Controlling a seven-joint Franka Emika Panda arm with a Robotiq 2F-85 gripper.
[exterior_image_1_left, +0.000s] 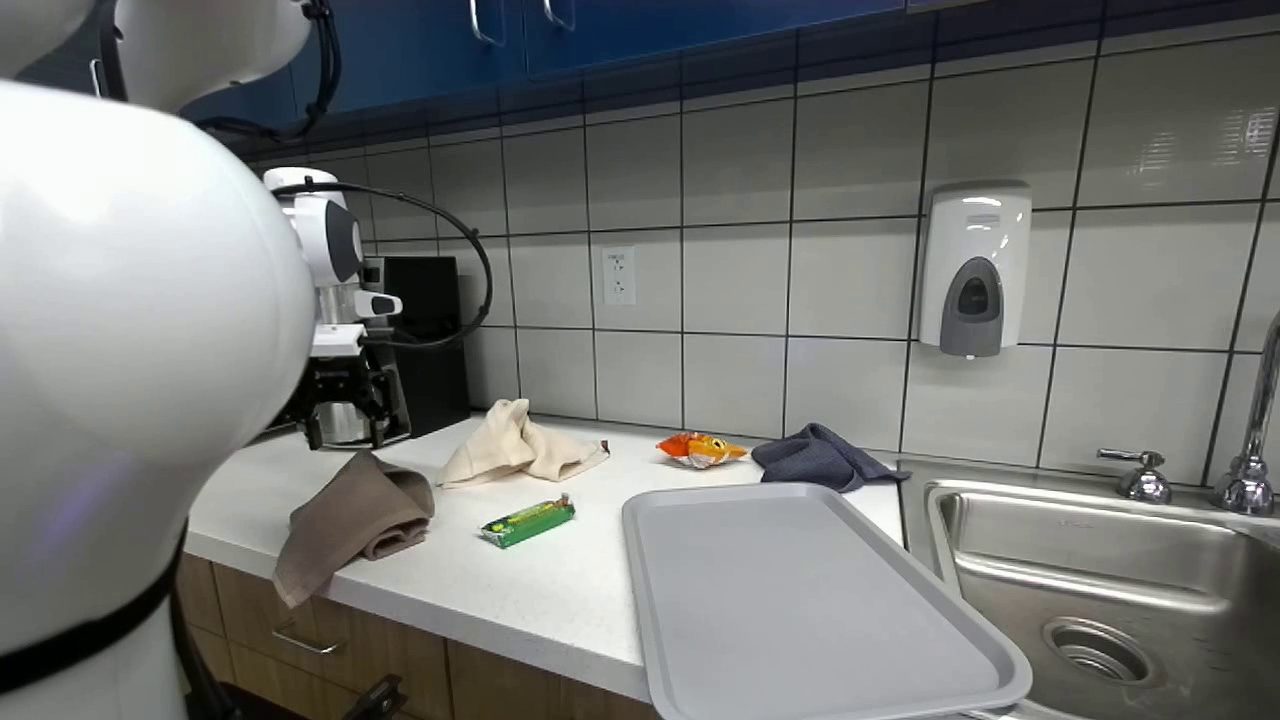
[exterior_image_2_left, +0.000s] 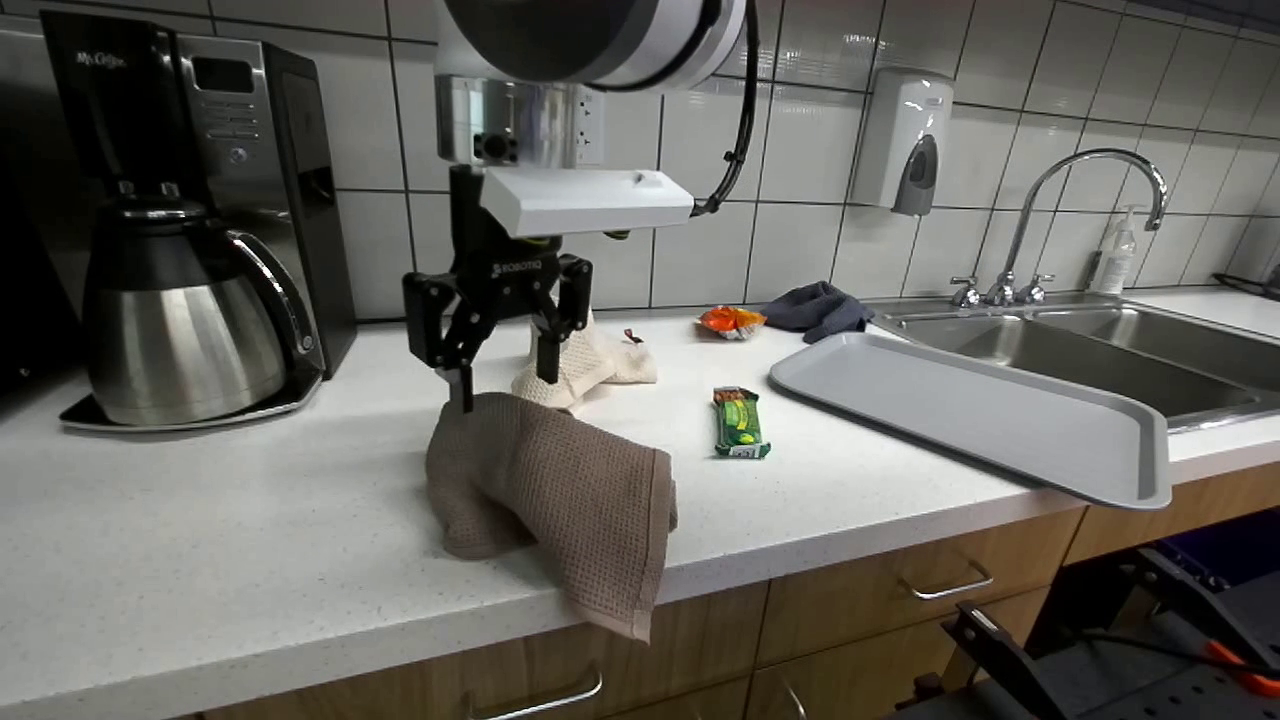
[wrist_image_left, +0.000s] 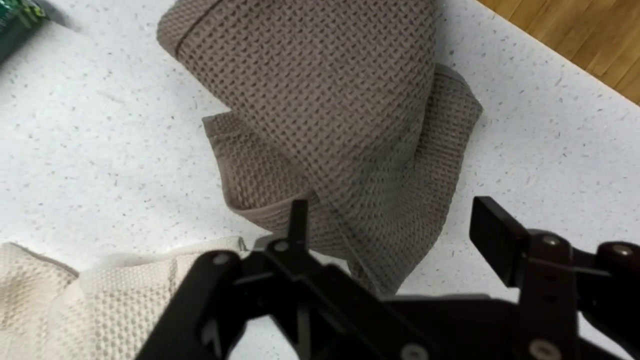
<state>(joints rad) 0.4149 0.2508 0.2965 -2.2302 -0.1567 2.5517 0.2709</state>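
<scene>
My gripper (exterior_image_2_left: 506, 388) is open and empty, pointing down above a brown cloth. It also shows in the wrist view (wrist_image_left: 390, 202) and in an exterior view (exterior_image_1_left: 346, 440). The brown waffle cloth (exterior_image_2_left: 580, 490) lies folded at the counter's front edge, with one corner hanging over. In the wrist view the brown cloth (wrist_image_left: 325, 100) runs down between the fingers; whether a fingertip touches it I cannot tell. A crumpled cream cloth (exterior_image_1_left: 515, 450) lies behind it, and shows at the lower left in the wrist view (wrist_image_left: 120, 295). A green wrapped bar (exterior_image_2_left: 740, 425) lies to one side.
A grey tray (exterior_image_1_left: 800, 590) lies beside the sink (exterior_image_1_left: 1080, 580), overhanging the counter's front edge. An orange packet (exterior_image_1_left: 700, 448) and a dark blue cloth (exterior_image_1_left: 825, 460) lie near the tiled wall. A coffee maker with a steel carafe (exterior_image_2_left: 185, 310) stands near the gripper.
</scene>
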